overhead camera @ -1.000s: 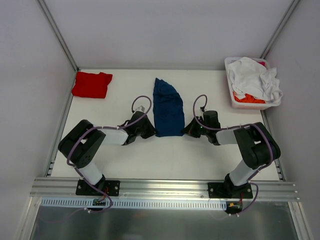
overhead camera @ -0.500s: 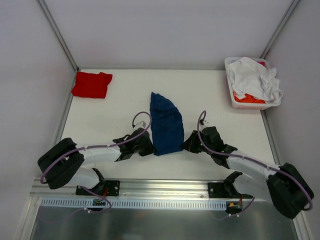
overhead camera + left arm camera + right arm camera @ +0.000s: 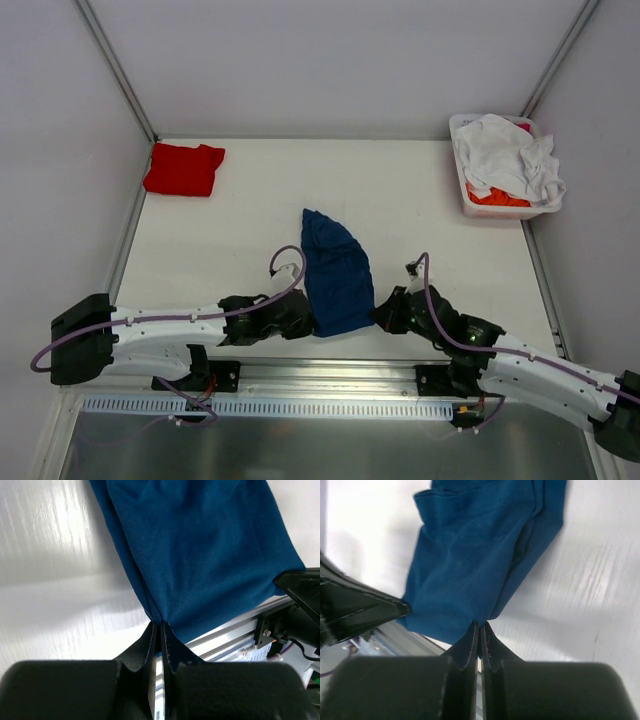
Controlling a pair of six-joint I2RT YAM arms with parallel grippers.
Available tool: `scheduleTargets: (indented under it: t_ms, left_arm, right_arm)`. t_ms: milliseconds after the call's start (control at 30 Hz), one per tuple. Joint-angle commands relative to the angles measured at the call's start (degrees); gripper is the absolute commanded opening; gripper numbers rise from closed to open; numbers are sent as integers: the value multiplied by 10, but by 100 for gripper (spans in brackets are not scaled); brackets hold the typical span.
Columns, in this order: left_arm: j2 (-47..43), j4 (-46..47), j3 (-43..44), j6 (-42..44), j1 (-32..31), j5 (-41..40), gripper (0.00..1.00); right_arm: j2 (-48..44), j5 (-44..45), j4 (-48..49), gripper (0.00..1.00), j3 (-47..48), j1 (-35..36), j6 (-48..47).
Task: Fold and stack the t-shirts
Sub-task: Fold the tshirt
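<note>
Evenly, left gripper (image 3: 159, 626) and right gripper (image 3: 480, 626), each tight on navy t-shirt (image 3: 335, 275) corners.

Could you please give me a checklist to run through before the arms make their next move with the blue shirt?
1. The left gripper is shut on the near left corner of the blue shirt: ok.
2. The right gripper is shut on its near right corner: ok.
3. Shirt spread flat: not ok; the far end narrows to a bunched tip, with creases.
4. Shirt wholly on the table: cannot tell; its near hem sits close to the near edge.
5. The folded red shirt lies clear, at the far left corner: ok.
6. The basket stands clear, at the far right: ok.
</note>
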Motion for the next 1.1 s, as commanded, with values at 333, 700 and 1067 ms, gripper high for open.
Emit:
scheduleTargets:
  t_ms: [333, 700, 1067]
  left_arm:
    - [-17, -188, 134, -73, -127, -127, 0]
    - [-84, -277, 158, -93, -141, -218, 0]
    - [-110, -301, 155, -74, -93, -233, 0]
  right_arm:
    - [117, 291, -130, 0, 190, 273, 45]
    - [132, 391, -189, 0, 268, 308, 14]
    - [112, 407, -209, 0, 273, 269, -12]
